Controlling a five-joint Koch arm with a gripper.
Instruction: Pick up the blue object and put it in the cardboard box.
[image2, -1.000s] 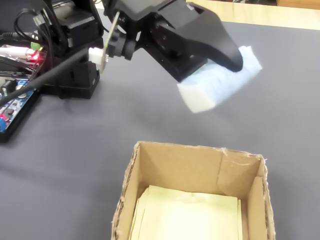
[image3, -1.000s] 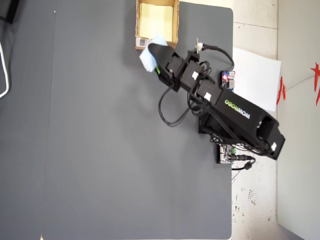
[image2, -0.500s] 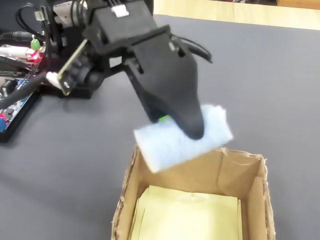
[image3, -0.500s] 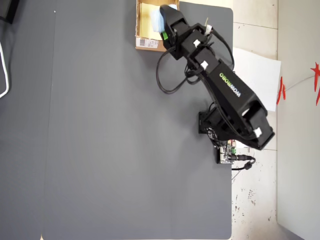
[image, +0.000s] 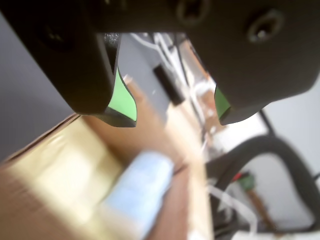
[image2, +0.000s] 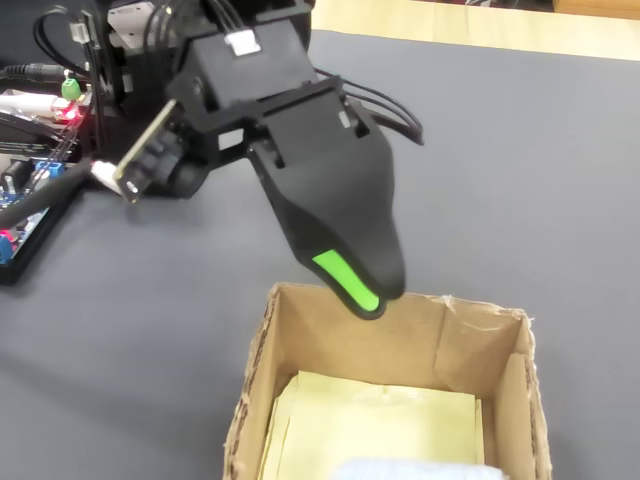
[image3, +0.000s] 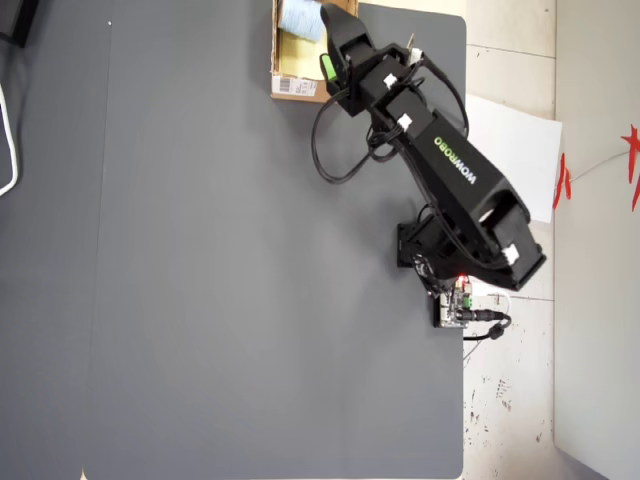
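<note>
The pale blue object (image: 140, 190) lies inside the cardboard box (image: 55, 165), on its yellow floor. My gripper (image: 175, 119) hangs just above it, jaws partly open, with green pads and nothing between them. In the fixed view the gripper (image2: 368, 298) hovers over the box's far wall (image2: 450, 325), and a strip of the blue object (image2: 410, 468) shows at the bottom edge. From overhead, the box (image3: 296, 88) sits at the top of the mat with the blue object (image3: 300, 18) in it and the gripper (image3: 330, 62) at its right side.
A circuit board with lit LEDs and cables (image2: 45, 110) sits at the arm's base, left in the fixed view. The dark grey mat (image3: 200, 250) covers the table. White paper (image3: 510, 150) lies beyond the mat's right edge.
</note>
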